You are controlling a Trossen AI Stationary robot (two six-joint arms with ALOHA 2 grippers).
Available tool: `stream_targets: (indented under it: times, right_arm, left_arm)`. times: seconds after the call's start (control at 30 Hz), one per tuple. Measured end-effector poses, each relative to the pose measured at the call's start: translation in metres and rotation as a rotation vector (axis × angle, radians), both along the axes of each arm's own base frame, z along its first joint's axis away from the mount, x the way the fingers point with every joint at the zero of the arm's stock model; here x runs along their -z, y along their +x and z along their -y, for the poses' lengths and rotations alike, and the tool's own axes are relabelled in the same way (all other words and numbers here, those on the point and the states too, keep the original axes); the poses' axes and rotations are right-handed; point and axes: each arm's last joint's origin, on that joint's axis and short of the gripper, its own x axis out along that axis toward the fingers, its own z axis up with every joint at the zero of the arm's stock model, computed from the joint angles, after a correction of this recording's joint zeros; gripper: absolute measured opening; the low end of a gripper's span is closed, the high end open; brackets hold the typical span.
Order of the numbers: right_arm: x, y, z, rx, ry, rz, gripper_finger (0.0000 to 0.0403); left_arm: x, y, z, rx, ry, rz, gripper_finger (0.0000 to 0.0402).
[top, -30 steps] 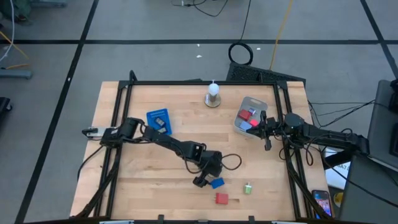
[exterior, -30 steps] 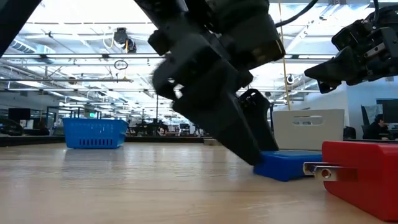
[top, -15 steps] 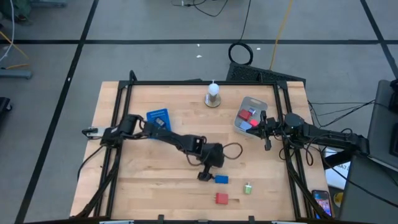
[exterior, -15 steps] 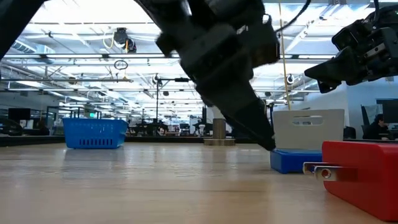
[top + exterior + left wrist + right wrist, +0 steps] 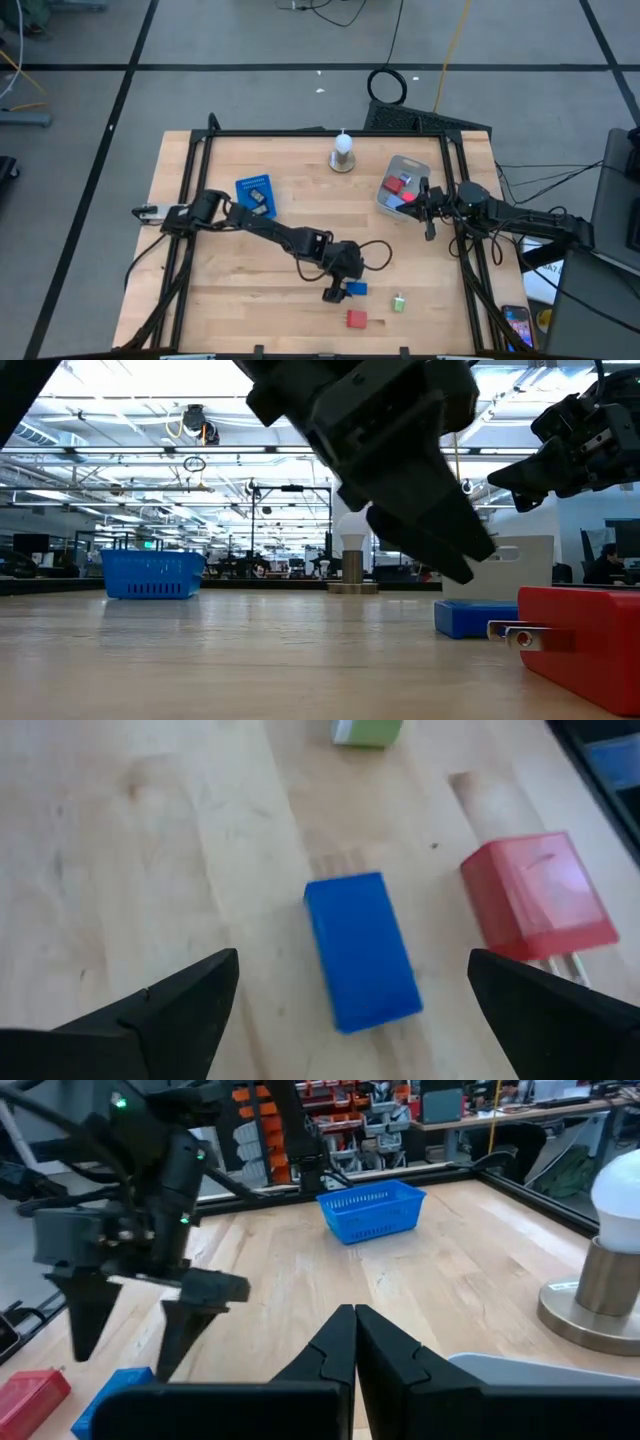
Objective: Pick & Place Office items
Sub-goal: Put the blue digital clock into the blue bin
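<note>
Near the table's right rail we see the grey tub (image 5: 402, 185) holding red and blue items, right gripper (image 5: 429, 224) clenched empty beside it, while the left gripper (image 5: 340, 290), spread wide, hovers over the blue block (image 5: 354, 289) on open wood.

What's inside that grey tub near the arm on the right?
The grey tub holds red pieces and at least one blue piece, piled together. Anything beneath them is hidden, and the right gripper hangs shut beside the tub, covering part of its rim.
</note>
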Motion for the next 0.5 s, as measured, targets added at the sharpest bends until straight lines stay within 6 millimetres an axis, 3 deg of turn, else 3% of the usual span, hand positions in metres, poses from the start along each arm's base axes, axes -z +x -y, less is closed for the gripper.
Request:
stream_targets:
  times: [0.17,0.5]
  right_arm:
    - [-0.001,0.000,0.000,0.004,0.006,0.014,0.0000]
    - [-0.001,0.001,0.000,0.000,-0.014,0.007,0.0000]
  left_arm:
    - [0.023,0.013,-0.001,0.024,-0.046,-0.054,0.0397]
    - [0.029,0.021,-0.017,-0.008,-0.096,-0.145,0.0397]
